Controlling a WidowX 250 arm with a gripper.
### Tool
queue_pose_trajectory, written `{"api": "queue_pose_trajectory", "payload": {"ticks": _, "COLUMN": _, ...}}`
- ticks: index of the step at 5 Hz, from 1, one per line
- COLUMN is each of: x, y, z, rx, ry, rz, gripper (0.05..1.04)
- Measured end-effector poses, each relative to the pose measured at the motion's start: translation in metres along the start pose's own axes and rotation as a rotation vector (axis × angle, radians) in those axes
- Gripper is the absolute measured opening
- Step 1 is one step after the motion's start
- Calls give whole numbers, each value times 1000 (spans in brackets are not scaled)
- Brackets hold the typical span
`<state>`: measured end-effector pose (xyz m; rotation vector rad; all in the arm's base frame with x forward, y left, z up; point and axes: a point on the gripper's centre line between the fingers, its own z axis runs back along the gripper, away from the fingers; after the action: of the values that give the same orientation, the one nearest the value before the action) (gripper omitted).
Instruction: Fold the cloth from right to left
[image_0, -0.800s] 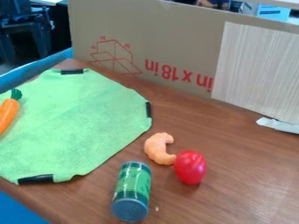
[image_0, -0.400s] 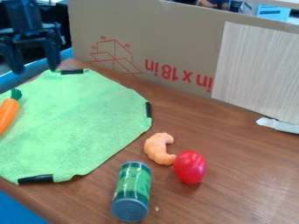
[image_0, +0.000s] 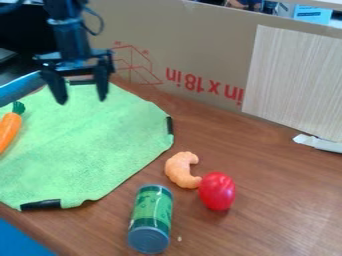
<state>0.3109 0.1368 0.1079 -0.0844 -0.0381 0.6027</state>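
The black gripper (image_0: 82, 100) hangs at the upper left over the far part of the cloth, its two fingers spread apart with nothing between them. Below it the light green cloth (image_0: 93, 145) lies flat and unfolded on the left part of the table. Black clips or bands mark its far edge, its right corner and its near edge. An orange toy carrot (image_0: 9, 130) with a dark green top rests on the cloth's left side.
Right of the cloth are an orange shrimp-like toy (image_0: 180, 169), a red oval toy (image_0: 217, 191) and a green can (image_0: 150, 218) lying on its side. A cardboard wall (image_0: 200, 55) stands along the back of the brown table (image_0: 280, 200).
The gripper has moved right and toward the camera, from beyond the table's far left edge to over the far part of the cloth. The cloth and the toys have stayed where they were.
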Motion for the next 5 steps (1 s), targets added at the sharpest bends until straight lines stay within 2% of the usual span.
{"api": "queue_pose_trajectory", "payload": {"ticks": 1, "x": -2, "y": -30, "z": -9, "rx": -29, "ry": -50, "rz": 2, "gripper": 1000}}
{"api": "queue_pose_trajectory", "payload": {"ticks": 2, "x": 1, "y": -57, "z": -15, "rx": -59, "ry": -124, "rz": 11, "gripper": 1000}}
{"api": "queue_pose_trajectory", "payload": {"ticks": 3, "x": 8, "y": -73, "z": -16, "rx": -59, "ry": -212, "rz": 6, "gripper": 1000}}
{"api": "queue_pose_trajectory", "payload": {"ticks": 5, "x": 24, "y": -91, "z": -36, "rx": -30, "ry": -224, "rz": 33, "gripper": 1000}}
